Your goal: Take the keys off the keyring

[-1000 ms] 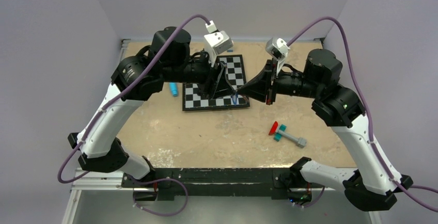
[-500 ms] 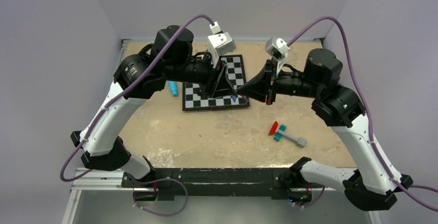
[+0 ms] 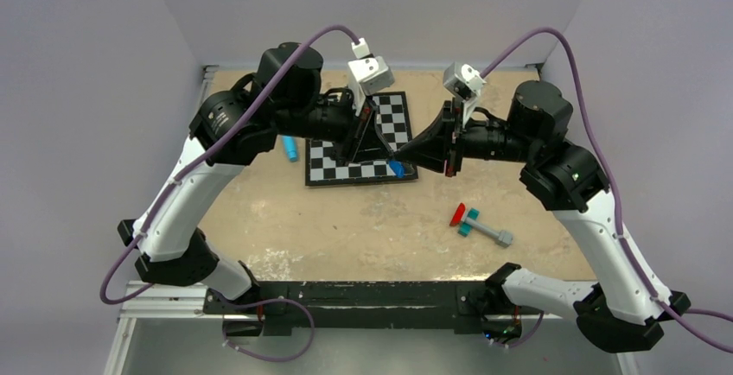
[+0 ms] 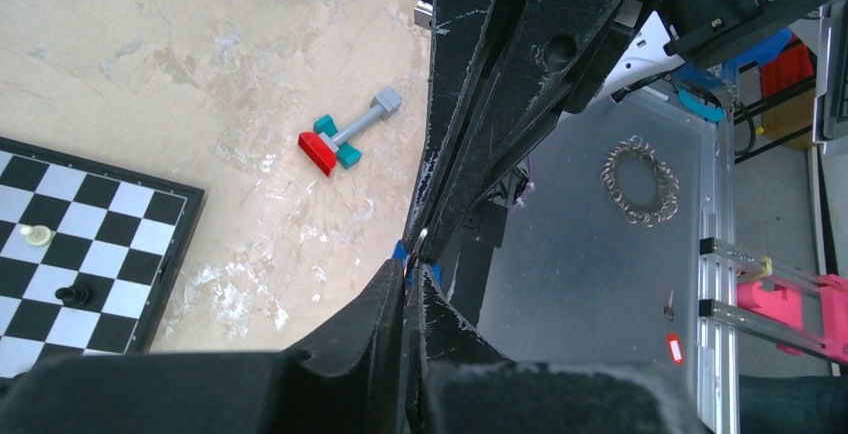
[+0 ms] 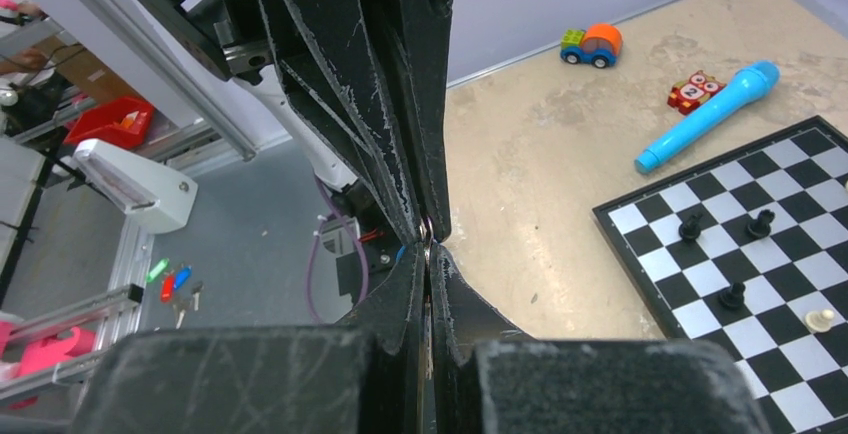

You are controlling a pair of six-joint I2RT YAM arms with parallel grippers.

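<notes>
Pinching tip-to-tip above the chessboard (image 3: 324, 169) near edge: L gripper (image 4: 411, 272) fingers pressed together, silvery keyring (image 4: 421, 241) glinting at the meeting point, blue key (image 3: 396, 168) dangling just below, R gripper (image 5: 428, 254) likewise closed. Can't tell which holds ring vs. key. Prob. mid-separation. Next: steady ring, work key along wire to the gap w/o yanking.

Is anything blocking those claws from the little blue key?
Nothing visible. The left claw and right claw meet tip to tip, shut, with the key right at their tips over a corner of the chessboard.
</notes>
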